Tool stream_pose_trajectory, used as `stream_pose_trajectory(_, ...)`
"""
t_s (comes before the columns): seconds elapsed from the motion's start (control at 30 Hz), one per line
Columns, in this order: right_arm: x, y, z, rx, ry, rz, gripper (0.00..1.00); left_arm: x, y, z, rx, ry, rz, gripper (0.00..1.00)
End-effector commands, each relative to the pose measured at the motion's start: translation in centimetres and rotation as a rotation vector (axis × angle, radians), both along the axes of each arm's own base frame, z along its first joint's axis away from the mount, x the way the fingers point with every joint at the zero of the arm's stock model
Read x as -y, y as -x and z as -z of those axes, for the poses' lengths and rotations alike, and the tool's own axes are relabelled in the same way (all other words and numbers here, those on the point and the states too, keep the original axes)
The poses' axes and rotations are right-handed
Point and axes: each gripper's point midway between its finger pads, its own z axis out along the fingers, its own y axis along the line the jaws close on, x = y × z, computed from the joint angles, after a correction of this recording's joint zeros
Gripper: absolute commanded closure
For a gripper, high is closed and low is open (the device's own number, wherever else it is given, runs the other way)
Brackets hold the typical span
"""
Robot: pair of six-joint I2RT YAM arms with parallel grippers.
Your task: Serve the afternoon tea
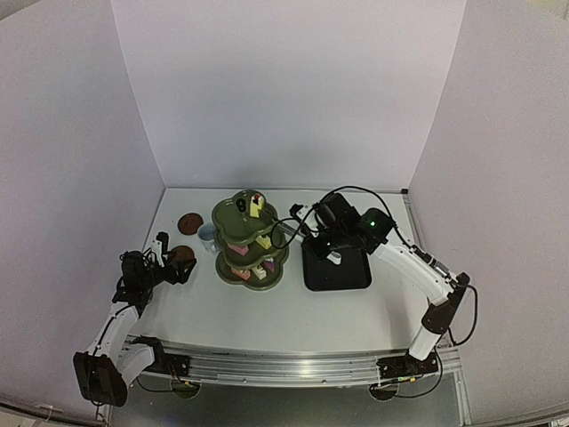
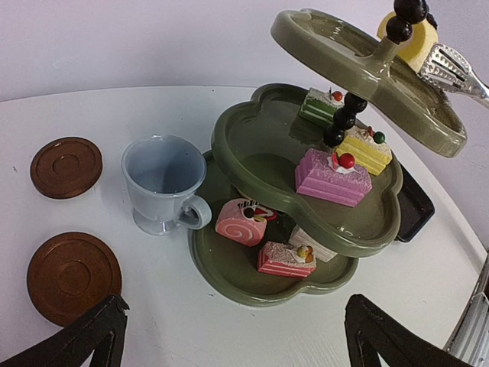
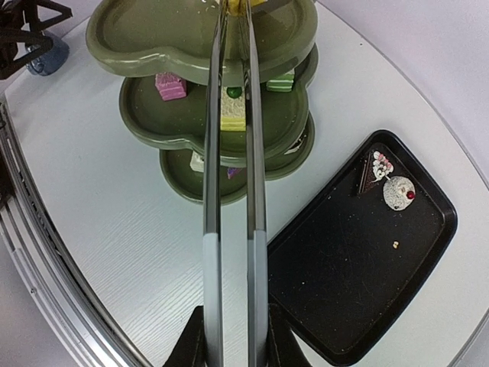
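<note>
right jaws grip the tongs (image 3: 212, 229); left jaws stand wide apart.

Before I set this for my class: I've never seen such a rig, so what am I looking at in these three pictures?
Two robot arms stand at a table's edge. One picture looks down from above; the others come from cameras on each wrist. On the table: a three-tier stand with small cakes, a cup, two coasters, and a tray with two more cakes. The left gripper is open and empty. The right gripper holds tongs, reaching to the top tier.
</note>
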Motion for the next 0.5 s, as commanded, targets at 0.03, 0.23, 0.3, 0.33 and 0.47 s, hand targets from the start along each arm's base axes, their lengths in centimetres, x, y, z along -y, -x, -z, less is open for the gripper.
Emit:
stream_pose_trajectory(0.03, 0.10, -0.02, -0.91, 0.024, 0.021, -0.010, 1.00, -0.02, -0.42, -2.34, 0.072, -0.012, 0.005, 0.00)
stream_pose_trajectory(0.23, -0.07, -0.42, -0.11, 0.005, 0.052, 0.000, 0.89, -0.02, -0.46, -2.21, 0.070, -0.013, 0.005, 0.00)
stream_pose_trajectory(0.3, -0.09, -0.62, -0.07, 0.007, 0.058, 0.008, 0.82, -0.02, -0.46, -2.25, 0.072, -0.014, 0.005, 0.00)
stream_pose_trajectory(0.33, -0.06, -0.72, -0.13, 0.011, 0.060, 0.012, 0.79, -0.02, -0.46, -2.28, 0.074, -0.015, 0.006, 0.00)
stream_pose_trajectory(0.47, 0.20, -0.74, -0.43, 0.018, 0.059, 0.021, 0.74, -0.03, -0.42, -2.19, 0.073, -0.020, 0.007, 0.00)
